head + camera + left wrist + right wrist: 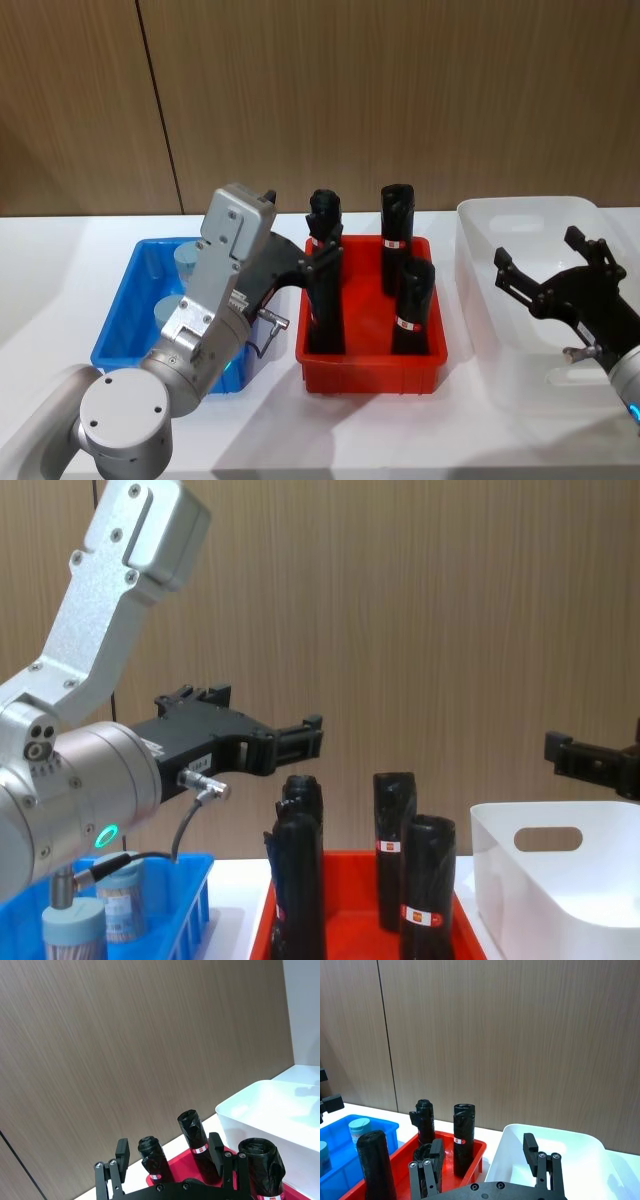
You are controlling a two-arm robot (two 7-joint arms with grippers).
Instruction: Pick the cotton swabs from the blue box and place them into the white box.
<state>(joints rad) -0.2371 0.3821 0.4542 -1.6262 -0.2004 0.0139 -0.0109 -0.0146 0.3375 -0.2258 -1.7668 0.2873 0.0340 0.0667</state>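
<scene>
On the table's left side, the blue box (125, 300) is listed with the swabs (188, 259) standing upright inside it: two small clear tubs capped with pale grey-blue round lids, thin sticks and a small label being seen through the wall of one from the chest view. The white box (520, 203) is set at the far right, with a red bin (370, 375) of tall black rolls (396, 225) lodged between the two. The left gripper (169, 1152) is held raised, its jaws apart and nothing between them, above the gap where the blue box meets the red bin and pointed over the rolls. The right gripper (483, 1146) is parked above the white box, its jaws likewise apart and unladen. The step in hand is judged to be the approach to a first pick, no tub being gripped. For the next move the left gripper is to be brought back over the blue box, turned downward, and lowered so that one lid is spanned before the jaws are closed.
</scene>
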